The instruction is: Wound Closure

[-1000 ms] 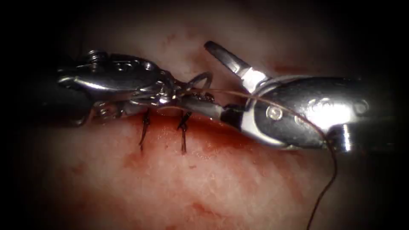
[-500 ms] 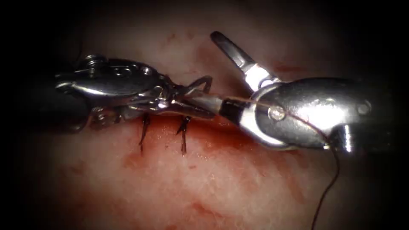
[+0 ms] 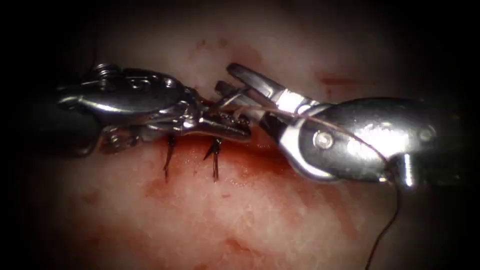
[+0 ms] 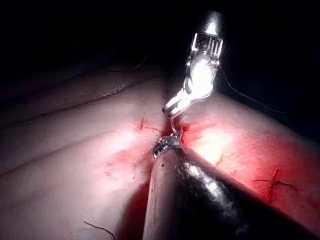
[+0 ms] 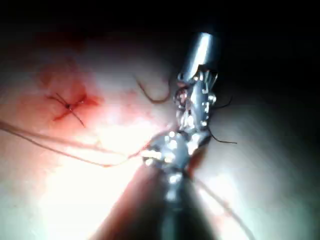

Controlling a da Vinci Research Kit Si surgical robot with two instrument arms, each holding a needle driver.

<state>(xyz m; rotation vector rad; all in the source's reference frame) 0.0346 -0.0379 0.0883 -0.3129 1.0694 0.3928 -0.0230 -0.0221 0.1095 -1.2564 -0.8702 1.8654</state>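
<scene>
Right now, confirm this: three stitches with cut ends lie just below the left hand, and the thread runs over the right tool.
Wrong count: the endoscope view shows two stitches with cut ends just below the left hand, not three. The thread does run over the right tool.

Darkness rings the endoscope view on every edge; a bright light falls at the centre, fading outward.

My left tool (image 3: 227,131) reaches in from nine o'clock, wrist nearly level, its jaws closed and pointing toward three. My right tool (image 3: 235,82) enters from three o'clock, wrist angled toward ten, jaws slightly parted just above the left tool's tip.
</scene>
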